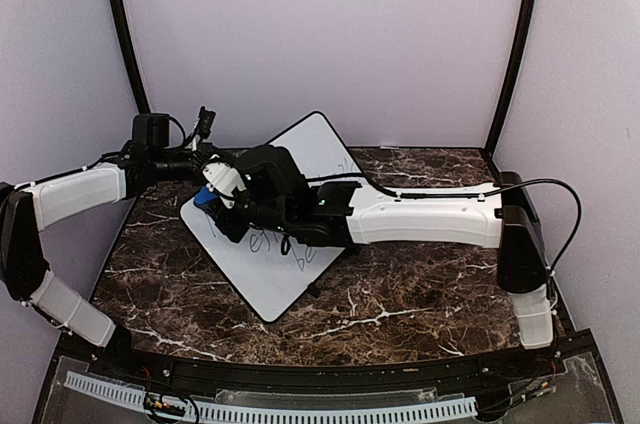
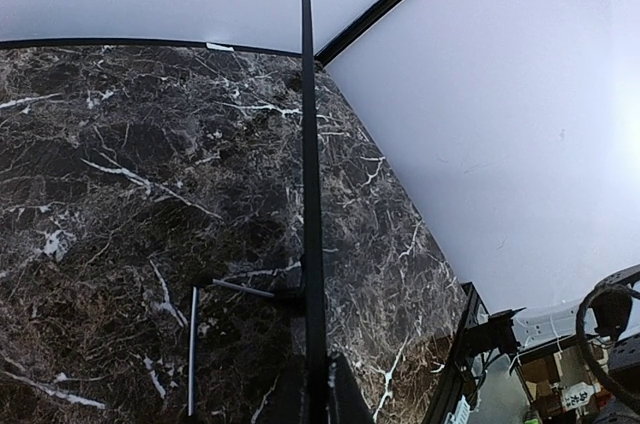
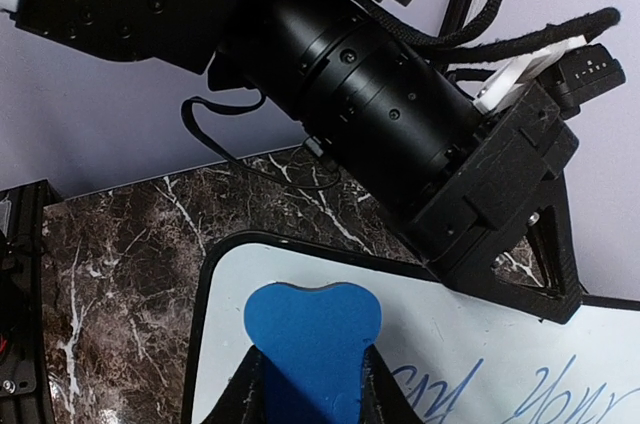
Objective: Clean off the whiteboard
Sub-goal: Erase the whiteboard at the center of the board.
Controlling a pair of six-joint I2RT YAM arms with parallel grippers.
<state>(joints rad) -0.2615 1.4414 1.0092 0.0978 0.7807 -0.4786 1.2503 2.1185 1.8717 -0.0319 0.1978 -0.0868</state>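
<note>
Clamping a blue eraser (image 3: 310, 329) between its fingers, the right gripper (image 3: 310, 384) presses it onto the whiteboard (image 1: 305, 149) near the board's left corner. Blue handwriting (image 3: 560, 394) runs across the white face just beside the eraser. The left gripper (image 2: 318, 399) is closed on the board's thin black rim, along the far-left edge near that corner. From its wrist view the board appears edge-on as a narrow dark line. The board is lifted clear of the table.

The board is held skewed, one corner toward the back wall and one toward the arm bases, above the left half of a dark brown marble-patterned table (image 1: 420, 299) with white veins. Beyond the board, plain pale lilac walls (image 1: 320, 24) close in the back and both sides. Two curved black posts (image 1: 518, 44) rise at the back corners.
</note>
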